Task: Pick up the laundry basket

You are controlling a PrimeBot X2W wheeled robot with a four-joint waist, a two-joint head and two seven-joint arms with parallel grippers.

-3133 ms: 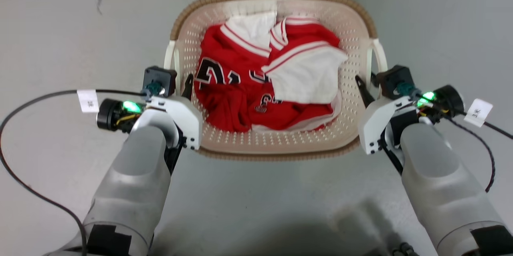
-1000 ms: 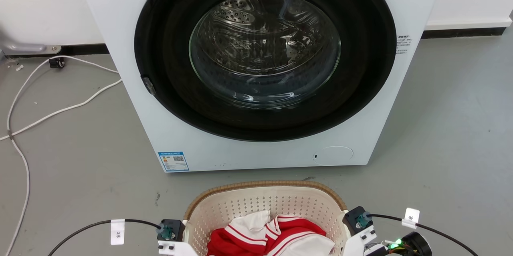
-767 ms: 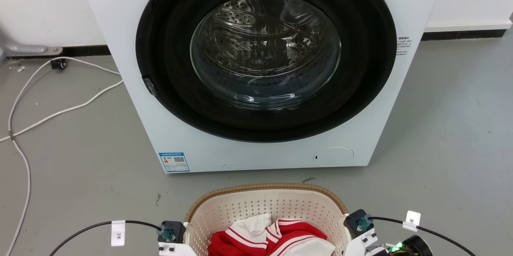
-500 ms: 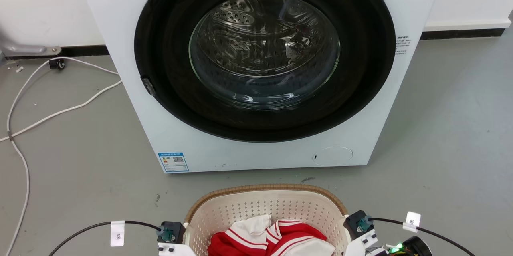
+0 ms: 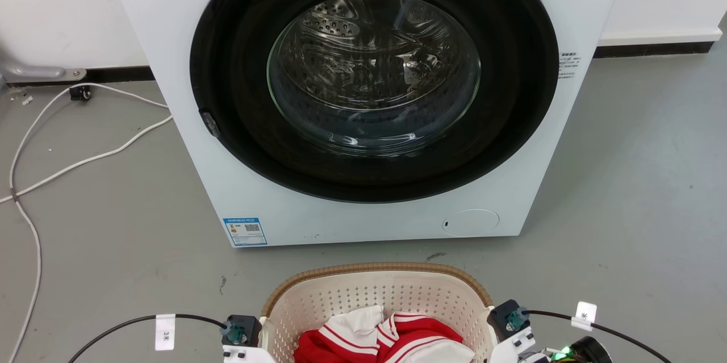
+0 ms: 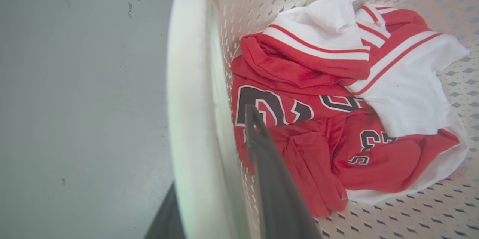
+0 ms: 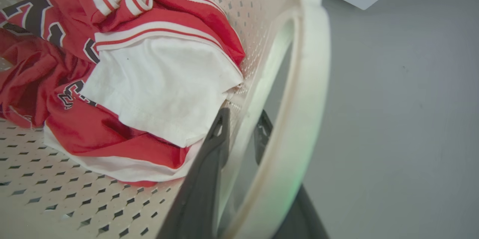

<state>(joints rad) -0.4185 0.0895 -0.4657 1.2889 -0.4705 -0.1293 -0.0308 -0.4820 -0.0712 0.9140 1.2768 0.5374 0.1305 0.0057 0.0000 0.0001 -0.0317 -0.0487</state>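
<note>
Camera has tilted up onto the washing machine (image 5: 375,73). Left pincer (image 6: 224,119) and right pincer (image 7: 243,115) each clamp the laundry basket (image 5: 375,268) at a side handle (image 6: 191,82). Probably light, flexy plastic, so lift level.

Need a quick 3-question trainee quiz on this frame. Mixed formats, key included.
1. True or false: the laundry basket is empty.
2. In the head view, what stands beyond the basket? A) a washing machine B) a chair C) a shelf
3. Short answer: how do the fingers of the right hand sit against the basket's side wall?
Key: 1 false, it holds red and white clothing. 2 A. 3 One finger inside the wall and one outside, with the wall between them.
</note>
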